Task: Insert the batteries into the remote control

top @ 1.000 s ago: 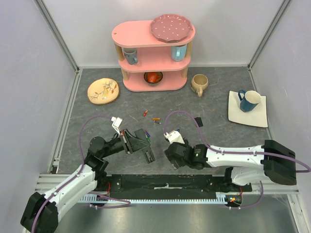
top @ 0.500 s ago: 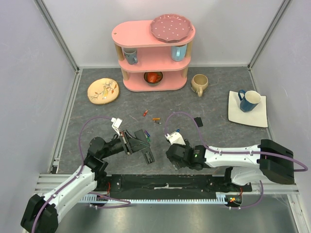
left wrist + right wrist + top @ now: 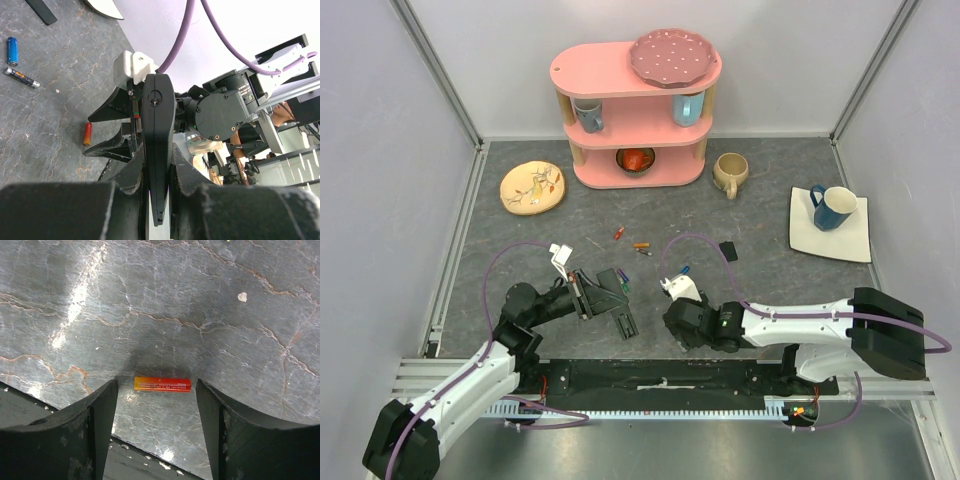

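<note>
My left gripper (image 3: pixel 157 167) is shut on the remote control (image 3: pixel 159 115), a slim black bar seen edge-on in the left wrist view and held above the table (image 3: pixel 620 312). My right gripper (image 3: pixel 156 399) is open and points down at the mat. A red-orange battery (image 3: pixel 162 384) lies flat between its fingertips, touching neither. The left wrist view shows that same battery (image 3: pixel 87 134) between the right fingers (image 3: pixel 105 112). More batteries lie further back: a red one (image 3: pixel 619 233), an orange one (image 3: pixel 641 245) and a blue one (image 3: pixel 684 269).
A small black flat piece (image 3: pixel 728 250) lies on the mat behind the right arm. At the back stand a pink shelf (image 3: pixel 635 110) with cups and a bowl, a beige mug (image 3: pixel 729 173), a patterned plate (image 3: pixel 532 187), and a blue mug on a white square plate (image 3: pixel 850 243).
My right gripper has shifted a little toward the near edge and lower, its jaws slightly narrower. More of the blue battery behind it has come into view. My left arm holds still.
</note>
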